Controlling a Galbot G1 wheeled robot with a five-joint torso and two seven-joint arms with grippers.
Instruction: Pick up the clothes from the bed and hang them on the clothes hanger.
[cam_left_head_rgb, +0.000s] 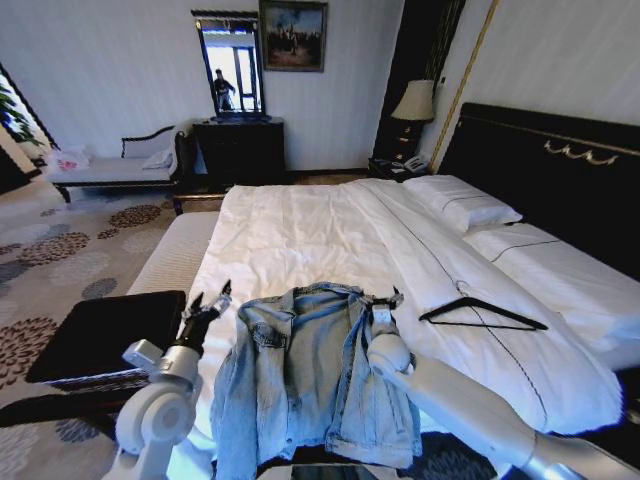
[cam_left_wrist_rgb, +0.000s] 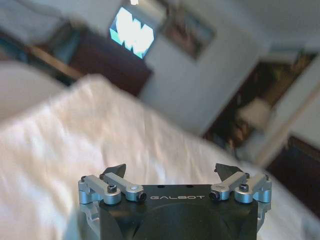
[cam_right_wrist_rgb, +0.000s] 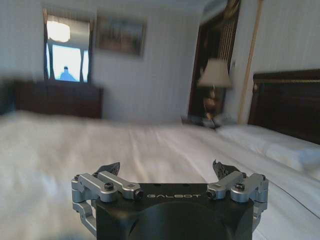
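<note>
The bed carries a white sheet and stretches from the near edge to the far end of the room, its black headboard along the right. The denim jacket lies spread flat at the near edge, the black hanger lies just to its right, and white pillows rest against the headboard.

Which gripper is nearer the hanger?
Right. The right gripper is over the jacket's collar edge, just beside the hanger on the bed. The left gripper is off the jacket's left side.
</note>
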